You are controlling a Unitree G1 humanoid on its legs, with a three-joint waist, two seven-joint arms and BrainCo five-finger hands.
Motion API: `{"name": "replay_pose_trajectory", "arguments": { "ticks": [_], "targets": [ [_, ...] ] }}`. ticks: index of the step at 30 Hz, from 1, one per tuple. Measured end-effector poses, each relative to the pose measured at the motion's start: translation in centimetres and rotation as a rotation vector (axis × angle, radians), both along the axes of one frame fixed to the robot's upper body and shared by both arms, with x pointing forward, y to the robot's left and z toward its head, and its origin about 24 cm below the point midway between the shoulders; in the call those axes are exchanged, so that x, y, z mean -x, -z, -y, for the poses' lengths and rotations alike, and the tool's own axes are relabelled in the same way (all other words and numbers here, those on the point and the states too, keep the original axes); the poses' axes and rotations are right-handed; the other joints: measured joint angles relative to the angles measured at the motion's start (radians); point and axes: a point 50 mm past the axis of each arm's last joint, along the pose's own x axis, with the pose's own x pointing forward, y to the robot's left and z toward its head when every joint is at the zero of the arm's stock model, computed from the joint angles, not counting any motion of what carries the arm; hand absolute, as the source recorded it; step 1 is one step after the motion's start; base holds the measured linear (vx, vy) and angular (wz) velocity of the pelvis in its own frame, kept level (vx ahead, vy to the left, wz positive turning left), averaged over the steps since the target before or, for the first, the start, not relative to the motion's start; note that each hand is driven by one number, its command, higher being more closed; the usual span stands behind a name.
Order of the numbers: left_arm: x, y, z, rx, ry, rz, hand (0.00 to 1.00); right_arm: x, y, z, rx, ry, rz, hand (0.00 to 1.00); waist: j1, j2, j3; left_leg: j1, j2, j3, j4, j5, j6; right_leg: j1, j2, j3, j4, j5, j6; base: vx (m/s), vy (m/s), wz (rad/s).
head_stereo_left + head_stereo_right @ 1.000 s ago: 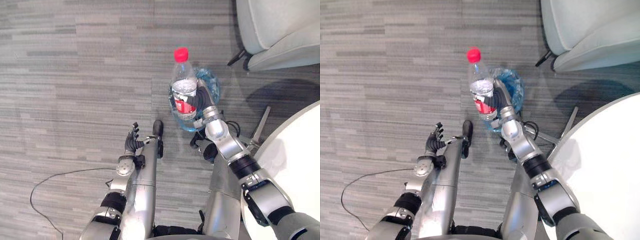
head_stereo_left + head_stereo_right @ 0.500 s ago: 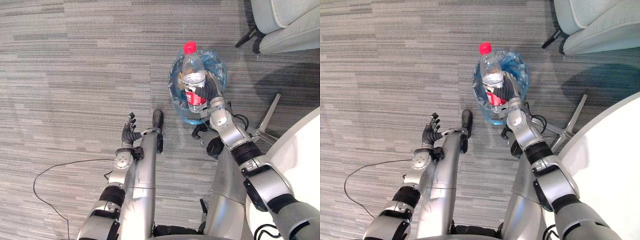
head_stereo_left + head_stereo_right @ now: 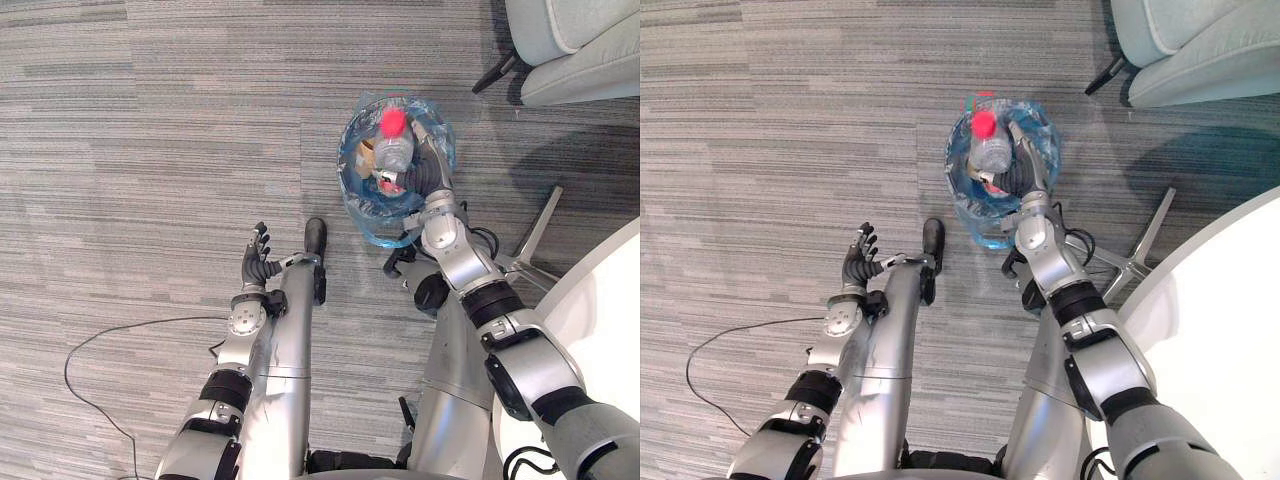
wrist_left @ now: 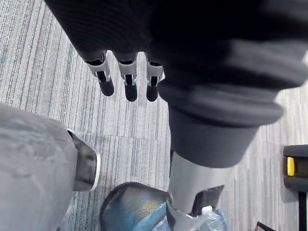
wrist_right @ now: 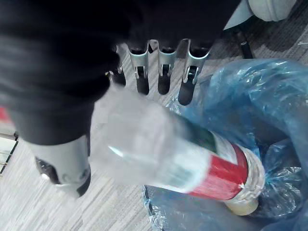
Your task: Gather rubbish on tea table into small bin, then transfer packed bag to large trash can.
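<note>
A clear plastic bottle with a red cap and red label is dropping base-first into the small bin, which is lined with a blue bag and stands on the floor. My right hand hovers over the bin's right rim. In the right wrist view its fingers are straight and the blurred bottle is free of them, its base inside the bag. Some other rubbish lies in the bin beside the bottle. My left hand hangs open over the carpet, left of the bin, holding nothing.
A pale grey armchair stands at the back right, close behind the bin. The round white tea table fills the lower right, with a metal leg reaching towards the bin. Grey carpet stretches to the left.
My right hand brought the bottle down over the bin, then opened and let it go. The bottle has sunk into the blue bag. The left hand stayed put.
</note>
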Motion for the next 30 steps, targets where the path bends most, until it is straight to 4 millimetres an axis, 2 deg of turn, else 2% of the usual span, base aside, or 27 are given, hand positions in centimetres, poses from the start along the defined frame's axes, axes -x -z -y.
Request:
{"name": "replay_pose_trajectory", "arguments": {
  "ticks": [7, 12, 15, 18, 26, 30],
  "targets": [
    [0.0, 0.0, -0.1, 0.003, -0.006, 0.001, 0.00, 0.7, 1.6, -0.6, 0.040, -0.011, -0.021, 0.00, -0.002, -0.001, -0.001, 0.010, 0.001, -0.001, 0.000, 0.001, -0.001, 0.011, 0.002, 0.000, -0.003, 0.000, 0.000, 0.00, 0.000, 0.00],
    [0.0, 0.0, -0.1, 0.004, -0.007, -0.001, 0.00, 1.8, 2.8, -1.2, 0.074, -0.036, -0.017, 0.00, -0.010, -0.004, -0.001, 0.038, 0.008, -0.002, -0.004, 0.000, -0.001, 0.041, 0.010, -0.004, -0.017, 0.000, 0.001, -0.01, 0.007, -0.03],
    [0.1, 0.1, -0.1, 0.004, -0.009, -0.003, 0.00, 2.4, 3.1, -1.8, 0.101, -0.059, -0.004, 0.00, -0.014, -0.015, -0.001, 0.051, 0.016, 0.005, -0.021, 0.000, -0.001, 0.047, 0.019, 0.002, -0.028, 0.001, 0.003, -0.02, 0.008, -0.06],
    [0.2, 0.3, -0.2, 0.002, -0.012, -0.011, 0.00, 2.7, 3.6, -2.8, 0.185, -0.088, 0.003, 0.00, -0.028, -0.021, 0.000, 0.070, 0.026, 0.007, -0.031, 0.006, -0.011, 0.063, 0.031, 0.002, -0.038, 0.001, 0.002, -0.01, 0.000, -0.05],
    [0.2, 0.3, 0.3, 0.017, -0.001, -0.010, 0.00, 3.1, 4.5, -3.8, 0.416, -0.124, 0.020, 0.00, -0.027, -0.024, 0.002, 0.080, 0.028, 0.006, -0.050, 0.008, -0.014, 0.074, 0.034, -0.004, -0.055, 0.004, 0.001, 0.00, 0.003, -0.01],
    [0.1, 0.2, 0.4, 0.017, 0.000, -0.004, 0.00, 2.6, 6.4, -3.5, 0.525, -0.123, -0.063, 0.00, -0.026, -0.024, 0.002, 0.073, 0.024, -0.004, -0.057, 0.011, -0.017, 0.073, 0.032, -0.014, -0.059, 0.004, 0.001, 0.00, 0.013, 0.06]
  ]
}}
